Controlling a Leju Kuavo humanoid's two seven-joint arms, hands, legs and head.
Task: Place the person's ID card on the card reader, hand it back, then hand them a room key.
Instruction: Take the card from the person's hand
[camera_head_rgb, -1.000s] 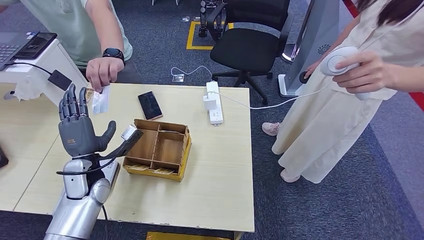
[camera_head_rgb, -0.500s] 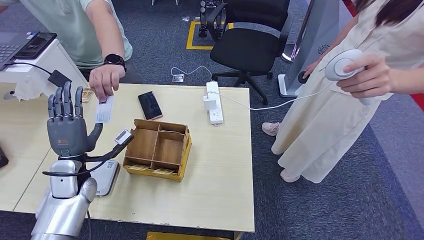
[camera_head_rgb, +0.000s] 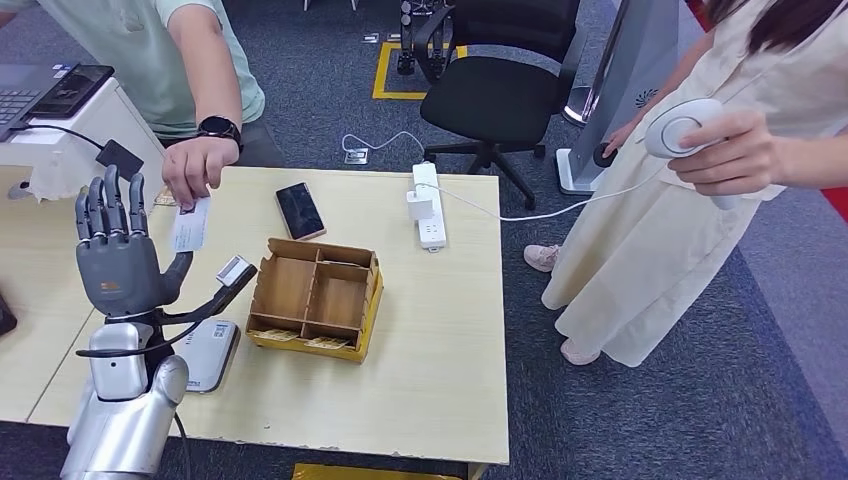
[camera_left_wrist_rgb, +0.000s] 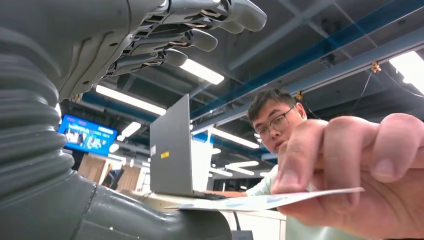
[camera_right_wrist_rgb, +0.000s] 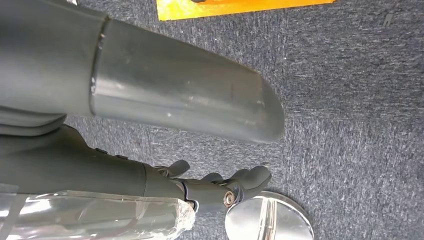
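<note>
Head view: left hand (camera_head_rgb: 118, 255) raised upright over the counter's (camera_head_rgb: 440, 340) left edge, palm toward the person, fingers spread and straight, holding nothing. Person's hand (camera_head_rgb: 192, 170) at the far left corner pinches the ID card (camera_head_rgb: 190, 223) by its top edge; the card hangs just beside the robot's thumb, whether touching cannot be told. Left wrist view: card (camera_left_wrist_rgb: 265, 201) lies edge-on between the person's fingers (camera_left_wrist_rgb: 345, 165), close above the thumb. Card reader (camera_head_rgb: 207, 352) lies flat near the counter's near left edge, beside the wooden box (camera_head_rgb: 316, 297). Black phone (camera_head_rgb: 299, 210) and white power strip (camera_head_rgb: 428, 205) sit along the far edge. Right wrist view: right hand (camera_right_wrist_rgb: 220, 187) hangs over carpet, fingers open and extended, nothing in them.
</note>
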